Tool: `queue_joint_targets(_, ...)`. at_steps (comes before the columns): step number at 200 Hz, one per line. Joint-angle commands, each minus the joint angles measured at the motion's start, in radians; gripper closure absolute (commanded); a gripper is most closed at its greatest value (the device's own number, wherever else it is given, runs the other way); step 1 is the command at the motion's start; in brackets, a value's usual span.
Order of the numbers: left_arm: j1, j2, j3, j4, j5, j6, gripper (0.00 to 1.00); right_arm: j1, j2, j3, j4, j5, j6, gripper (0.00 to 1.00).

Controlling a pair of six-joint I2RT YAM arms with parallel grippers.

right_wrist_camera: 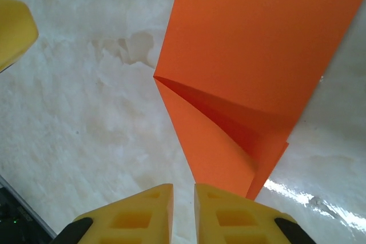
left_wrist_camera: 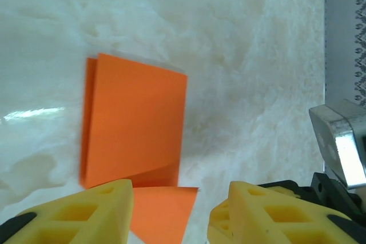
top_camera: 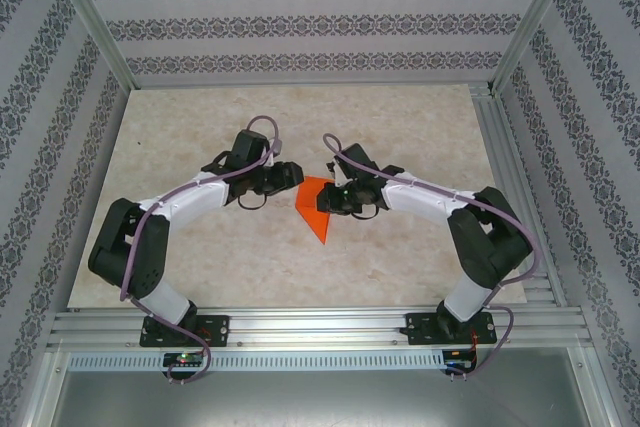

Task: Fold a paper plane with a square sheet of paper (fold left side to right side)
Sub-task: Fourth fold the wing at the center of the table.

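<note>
Between the yellow fingers [left_wrist_camera: 97, 207] of my left end effector [left_wrist_camera: 180, 201] I see a wide gap with nothing pinched in it; the jaws stand well apart, and a corner of the square sheet of paper [left_wrist_camera: 134, 124] lies flat on the bench below them, running under one finger's edge. I read that as a hand let loose so the paper can settle rather than be dragged. My right end effector [right_wrist_camera: 183, 194] is almost closed, with only a thin slit of bench showing between its fingertips and no paper in that slit; the sheet's narrow end reaches just to the top of one finger, touching or nearly so, I cannot tell which. Its low, nearly closed posture suits pressing or pinning more than carrying. Outward from there, the orange sheet is already a creased, layered wedge: the right wrist view shows a flap lifting a little off the layer beneath, with a shadowed pocket at the fold. It sits about mid-bench [top_camera: 200, 127], between the two arms, with its point aimed at the near edge and well away from every corner. I judge the fold is made but not yet flattened, so the loose flap could spring back if I withdraw carelessly.
</note>
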Motion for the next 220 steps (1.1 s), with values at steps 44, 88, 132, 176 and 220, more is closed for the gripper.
queue_joint_targets(44, 0.023, -0.003, -0.082, 0.007, 0.011, -0.044, 0.38, -0.012, 0.104, 0.017, 0.015, 0.002, -0.046, 0.83)
queue_joint_targets(88, 0.020, 0.063, -0.087, 0.077, 0.064, -0.080, 0.37, -0.021, 0.116, 0.017, -0.008, 0.065, -0.079, 0.83)
queue_joint_targets(132, -0.003, 0.136, -0.063, 0.134, 0.096, -0.104, 0.42, -0.026, 0.125, 0.012, -0.004, 0.068, -0.082, 0.83)
queue_joint_targets(176, -0.026, 0.186, -0.036, 0.139, 0.088, -0.113, 0.46, -0.031, 0.136, 0.013, -0.006, 0.063, -0.083, 0.83)
queue_joint_targets(220, -0.049, 0.213, -0.015, 0.150, 0.087, -0.121, 0.57, -0.030, 0.144, 0.010, -0.007, 0.061, -0.087, 0.83)
